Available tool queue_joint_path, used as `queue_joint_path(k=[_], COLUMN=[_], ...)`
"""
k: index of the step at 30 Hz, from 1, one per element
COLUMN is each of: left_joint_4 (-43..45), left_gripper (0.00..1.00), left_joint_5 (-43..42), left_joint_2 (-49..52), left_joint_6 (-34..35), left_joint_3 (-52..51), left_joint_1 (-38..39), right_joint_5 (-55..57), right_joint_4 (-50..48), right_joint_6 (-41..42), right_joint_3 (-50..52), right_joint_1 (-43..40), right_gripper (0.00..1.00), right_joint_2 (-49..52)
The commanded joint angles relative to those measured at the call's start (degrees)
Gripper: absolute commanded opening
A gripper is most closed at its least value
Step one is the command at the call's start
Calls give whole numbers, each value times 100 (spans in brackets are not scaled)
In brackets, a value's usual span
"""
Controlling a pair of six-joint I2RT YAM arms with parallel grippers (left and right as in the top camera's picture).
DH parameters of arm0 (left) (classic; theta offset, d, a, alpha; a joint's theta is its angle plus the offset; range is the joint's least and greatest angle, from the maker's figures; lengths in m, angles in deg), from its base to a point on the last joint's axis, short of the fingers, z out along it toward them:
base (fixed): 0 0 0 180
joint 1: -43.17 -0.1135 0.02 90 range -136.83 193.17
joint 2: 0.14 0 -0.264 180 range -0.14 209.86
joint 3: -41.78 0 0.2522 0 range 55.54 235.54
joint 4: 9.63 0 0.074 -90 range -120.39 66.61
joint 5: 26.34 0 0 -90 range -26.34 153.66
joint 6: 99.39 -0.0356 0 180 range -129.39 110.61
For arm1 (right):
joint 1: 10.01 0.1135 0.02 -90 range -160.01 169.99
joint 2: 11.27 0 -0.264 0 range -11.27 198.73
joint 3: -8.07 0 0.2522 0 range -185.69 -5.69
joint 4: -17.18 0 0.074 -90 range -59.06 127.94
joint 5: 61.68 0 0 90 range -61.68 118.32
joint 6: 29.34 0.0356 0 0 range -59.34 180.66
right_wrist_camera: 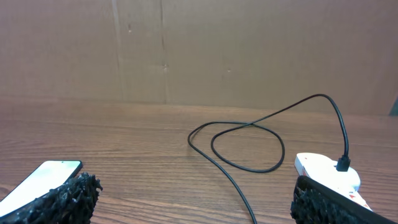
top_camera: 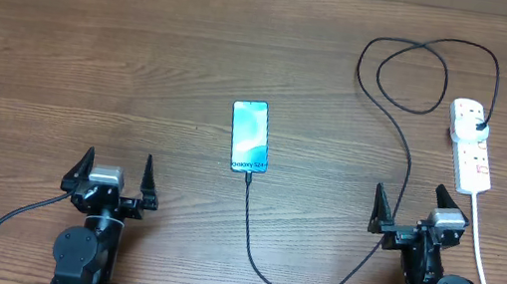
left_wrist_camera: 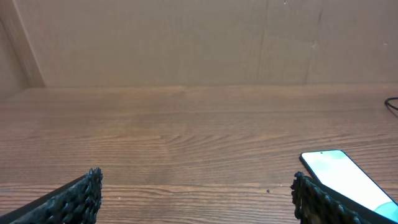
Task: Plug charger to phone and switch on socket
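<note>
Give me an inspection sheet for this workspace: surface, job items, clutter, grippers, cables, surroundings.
Surface: wooden table, bare grain.
Job's things: phone lies flat mid-table, screen lit; socket sits at the right; charger appears to enter the phone's near edge, its black plug in a white adapter on the socket; switch state too small to tell.
Clutter: nothing seen.
Grippers: left gripper and right gripper both open, empty, at the near edge.
Cables: charger loops on the table left of the socket; the socket's white cord runs off the near edge.
Surroundings: brown board wall behind the table.
</note>
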Motion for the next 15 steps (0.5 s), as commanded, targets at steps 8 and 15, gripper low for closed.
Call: queue_joint_path(k=[8, 15], left_joint_4=[4, 13], left_gripper=[100, 100], left_joint_5=[-4, -9], left_joint_2=[-61, -59], left_joint_6=[210, 210], left_joint_3=[-26, -24], left_joint_1=[-42, -42], right_joint_5=[-4, -4], right_joint_4=[-26, -28], right_joint_6=[-7, -7], right_joint_3=[57, 57], right_joint_1=[13, 13], right_gripper=[100, 100], right_joint_2=[-46, -46])
